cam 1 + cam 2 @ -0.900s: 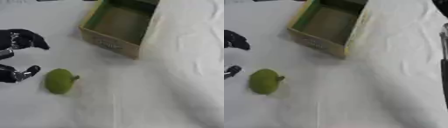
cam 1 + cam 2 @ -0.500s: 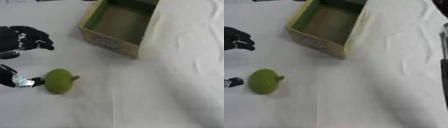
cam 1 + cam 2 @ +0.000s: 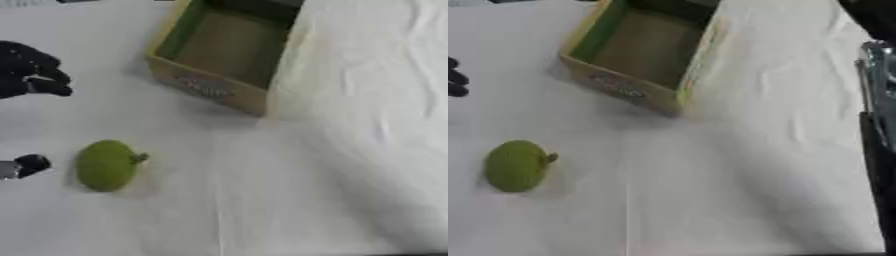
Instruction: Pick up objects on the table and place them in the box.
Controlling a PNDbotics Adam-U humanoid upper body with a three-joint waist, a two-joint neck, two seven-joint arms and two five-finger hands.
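A green round fruit with a short stalk lies on the white cloth at the lower left. My left hand comes in from the left edge, open: its dark fingers hang above and left of the fruit, and its thumb tip sits just left of the fruit without touching it. The open cardboard box, green inside, stands at the top centre and looks empty. I cannot tell whether my right hand is in view.
A white wrinkled cloth covers the table. A dark and silver strip runs along the right edge in the right eye view; I cannot tell what it is.
The thumb has dropped lower and the gap between thumb and fingers has widened. The hand sits a little nearer the left edge. Fruit and box have not moved.
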